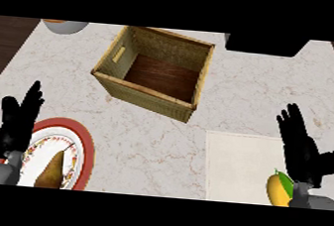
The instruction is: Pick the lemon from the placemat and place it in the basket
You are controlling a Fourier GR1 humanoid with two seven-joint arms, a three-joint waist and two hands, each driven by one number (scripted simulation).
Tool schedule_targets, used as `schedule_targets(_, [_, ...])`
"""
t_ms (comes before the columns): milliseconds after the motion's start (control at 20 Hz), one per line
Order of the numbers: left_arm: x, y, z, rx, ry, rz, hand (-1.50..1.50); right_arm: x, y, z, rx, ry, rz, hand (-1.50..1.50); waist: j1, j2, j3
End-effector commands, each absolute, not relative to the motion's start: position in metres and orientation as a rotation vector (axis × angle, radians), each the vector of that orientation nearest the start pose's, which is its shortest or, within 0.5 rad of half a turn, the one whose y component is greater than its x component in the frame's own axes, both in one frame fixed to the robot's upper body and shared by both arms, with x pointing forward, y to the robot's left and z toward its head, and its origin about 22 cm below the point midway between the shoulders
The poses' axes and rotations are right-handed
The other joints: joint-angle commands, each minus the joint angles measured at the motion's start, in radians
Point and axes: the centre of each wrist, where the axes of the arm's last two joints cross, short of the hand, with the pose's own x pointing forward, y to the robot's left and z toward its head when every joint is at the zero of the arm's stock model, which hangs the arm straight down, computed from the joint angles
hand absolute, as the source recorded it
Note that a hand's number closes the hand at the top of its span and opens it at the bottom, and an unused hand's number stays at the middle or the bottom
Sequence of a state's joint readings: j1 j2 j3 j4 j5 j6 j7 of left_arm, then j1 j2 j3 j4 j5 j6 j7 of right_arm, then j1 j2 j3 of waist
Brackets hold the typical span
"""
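On the pale marble counter (160, 139), a square woven wicker basket (156, 72) with a dark wooden floor serves as the landmark; it stands open and holds nothing visible. Below and to the right of the basket lies a cream rectangular placemat (243, 165), and at the placemat's lower right corner sits the yellow lemon (278, 189) with a green patch, partly hidden by the right forearm. The right hand (302, 150) hangs just above the lemon, fingers straight and spread, thumb out to the side, holding nothing. Far to the lower left of the basket, the left hand (17, 120) rests open beside a red-rimmed patterned plate (79, 148) carrying a brown pear-shaped item (50, 171). A grey bowl (64, 26) and a black object (267, 45) sit near the counter's far edge, either side of the basket. By my judgement the pick has not begun: the next move calls for lowering the right hand back over the lemon and curling round it, before carrying it up-left into the basket.
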State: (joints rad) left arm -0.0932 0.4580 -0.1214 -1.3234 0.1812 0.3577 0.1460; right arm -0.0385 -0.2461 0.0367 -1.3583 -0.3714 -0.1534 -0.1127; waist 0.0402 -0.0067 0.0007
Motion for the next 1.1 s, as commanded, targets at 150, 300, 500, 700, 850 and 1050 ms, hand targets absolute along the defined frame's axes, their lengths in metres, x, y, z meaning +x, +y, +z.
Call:
schedule_targets(150, [0.259,0.294,0.022,0.312,-1.532,0.071,0.00,0.201,-0.323,-0.002,-0.230,-1.684,-0.083,1.50,-0.071,-0.012,-0.003])
schedule_targets(300, [0.268,0.264,0.032,0.161,-1.616,0.071,0.00,0.207,-0.314,0.029,-0.244,-1.848,0.358,1.50,-0.076,-0.025,-0.010])
schedule_targets(500, [0.254,0.249,0.035,0.097,-1.652,0.061,0.00,0.167,-0.235,0.000,-0.390,-1.849,0.236,-1.50,-0.051,-0.005,-0.004])
schedule_targets(700, [0.255,0.246,0.024,0.138,-1.674,0.064,0.00,0.153,-0.214,0.003,-0.674,-1.747,0.031,-1.50,-0.067,0.000,-0.007])
schedule_targets(850, [0.254,0.244,0.029,0.129,-1.664,0.068,0.00,0.138,-0.255,-0.003,-0.981,-1.600,0.106,-1.50,-0.081,0.003,-0.012])
schedule_targets(1050, [0.249,0.253,0.033,0.140,-1.678,0.065,0.00,0.111,-0.290,0.011,-1.188,-1.376,0.172,-1.50,-0.073,0.008,-0.017])
